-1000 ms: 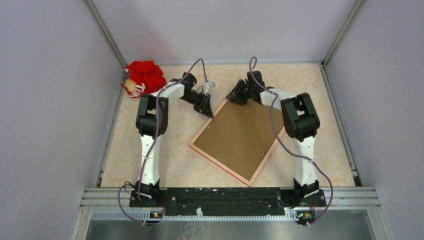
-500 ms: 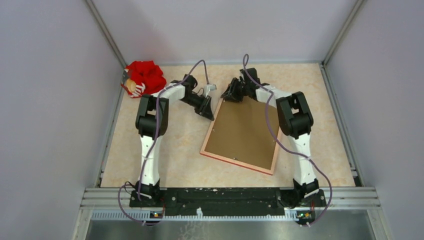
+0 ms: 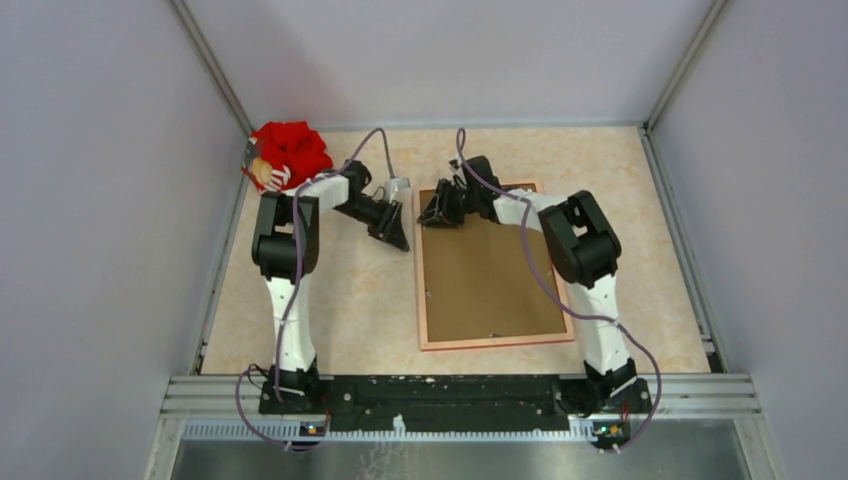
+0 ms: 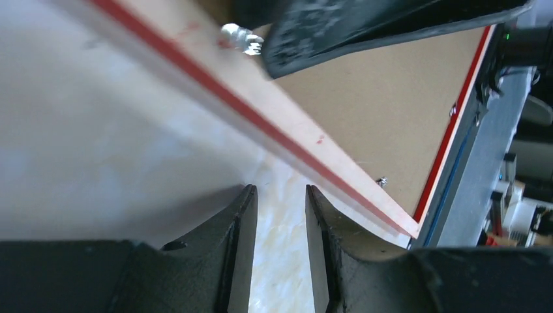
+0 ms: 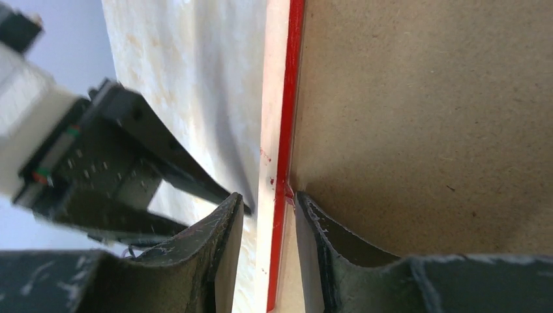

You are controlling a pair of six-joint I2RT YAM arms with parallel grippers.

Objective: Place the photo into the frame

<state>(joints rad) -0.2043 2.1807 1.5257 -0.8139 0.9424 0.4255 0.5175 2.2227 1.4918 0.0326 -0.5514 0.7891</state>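
Note:
The frame [image 3: 421, 290] lies face down on the table, pale wood back up, with a brown backing panel [image 3: 490, 275] inside it. My right gripper [image 3: 435, 212] is at its far left corner, the jaws closed across the left rail [image 5: 277, 98], one finger on the panel [image 5: 424, 117]. The left gripper [image 3: 397, 238] hovers just left of that rail [image 4: 261, 117], open, with only table between its fingers [image 4: 242, 222]. The photo is out of view.
A red plush toy [image 3: 288, 155] sits in the far left corner. Grey walls enclose the table on three sides. The frame's near edge lies close to the metal rail [image 3: 460, 385] where the arms are mounted.
The frame has swung round from a diagonal lie to square with the table, held at its corner by the right gripper. Both grippers moved left, and the left jaws opened wider.

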